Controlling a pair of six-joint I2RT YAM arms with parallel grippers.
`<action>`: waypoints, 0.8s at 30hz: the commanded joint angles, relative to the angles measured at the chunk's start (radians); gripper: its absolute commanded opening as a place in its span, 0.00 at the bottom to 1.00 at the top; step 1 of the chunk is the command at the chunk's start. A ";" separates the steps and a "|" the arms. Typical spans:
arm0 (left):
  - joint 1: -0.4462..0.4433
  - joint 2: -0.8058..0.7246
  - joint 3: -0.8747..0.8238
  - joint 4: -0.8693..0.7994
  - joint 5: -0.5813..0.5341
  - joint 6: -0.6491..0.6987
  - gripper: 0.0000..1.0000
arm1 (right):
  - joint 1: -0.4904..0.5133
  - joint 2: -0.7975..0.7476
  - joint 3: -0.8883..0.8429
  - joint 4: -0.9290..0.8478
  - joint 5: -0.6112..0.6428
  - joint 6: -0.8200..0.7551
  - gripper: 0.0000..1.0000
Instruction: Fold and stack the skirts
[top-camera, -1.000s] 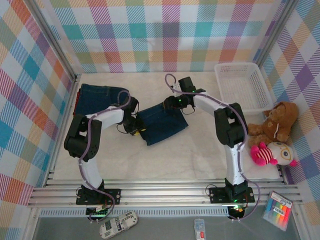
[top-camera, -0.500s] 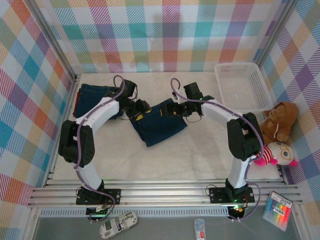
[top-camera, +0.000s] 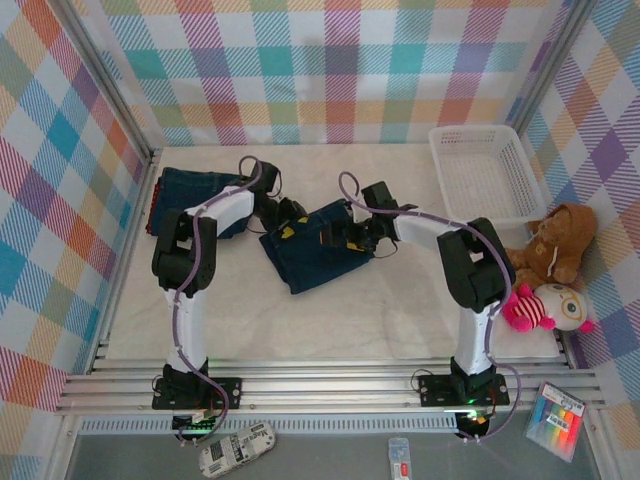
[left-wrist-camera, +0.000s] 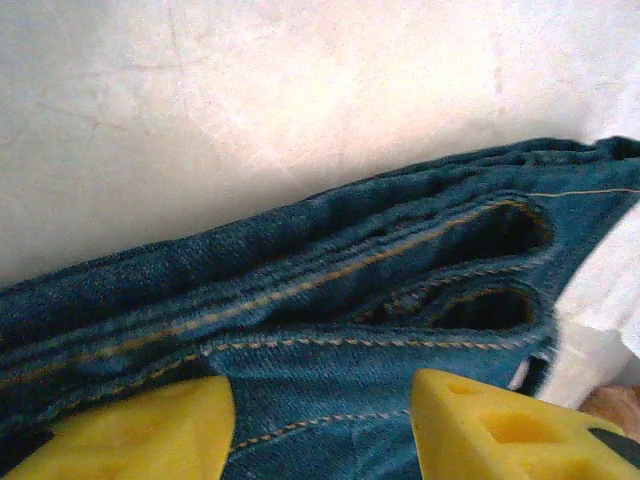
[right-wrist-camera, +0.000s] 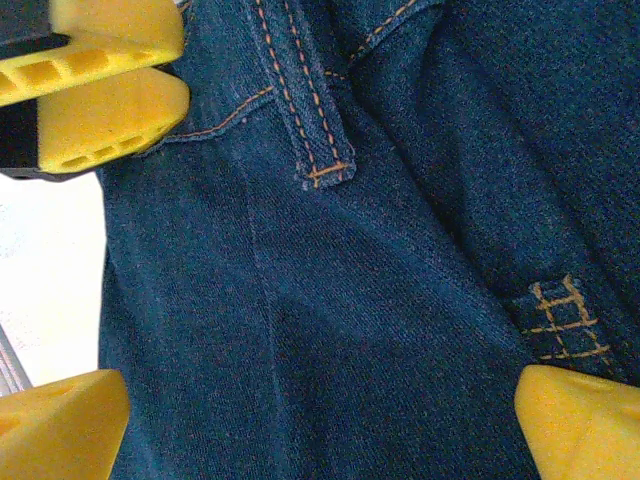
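Observation:
A folded dark blue denim skirt (top-camera: 318, 252) lies mid-table. My left gripper (top-camera: 290, 212) rests at its back left edge. In the left wrist view that gripper (left-wrist-camera: 320, 435) stands open, its yellow fingertips (left-wrist-camera: 130, 430) apart over the layered denim hem (left-wrist-camera: 330, 300). My right gripper (top-camera: 336, 238) hovers over the skirt's back right part. It (right-wrist-camera: 320, 430) is wide open above flat denim (right-wrist-camera: 330, 300) with a belt loop (right-wrist-camera: 310, 130). The left arm's yellow fingers (right-wrist-camera: 100, 90) show there at top left. A second denim skirt (top-camera: 190, 193) lies folded at back left.
A white slatted basket (top-camera: 485, 180) stands at the back right. A brown teddy bear (top-camera: 555, 240) and a pink and white plush (top-camera: 545, 305) sit along the right edge. Bare tabletop (top-camera: 400, 315) lies in front of the skirt. Plaid walls close in three sides.
The left gripper has let go of the skirt's near left corner and swung to its back left edge. The right gripper opened wide and slid forward over the skirt.

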 joint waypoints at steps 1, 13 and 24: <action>0.010 0.037 0.019 -0.084 -0.023 0.035 0.53 | 0.009 -0.041 -0.029 -0.049 -0.005 0.068 0.99; -0.029 -0.395 -0.267 0.049 0.081 -0.099 1.00 | 0.017 -0.131 -0.084 0.111 0.054 0.223 0.99; -0.143 -0.476 -0.567 0.321 0.094 -0.382 1.00 | 0.017 -0.084 -0.135 0.193 0.004 0.243 0.99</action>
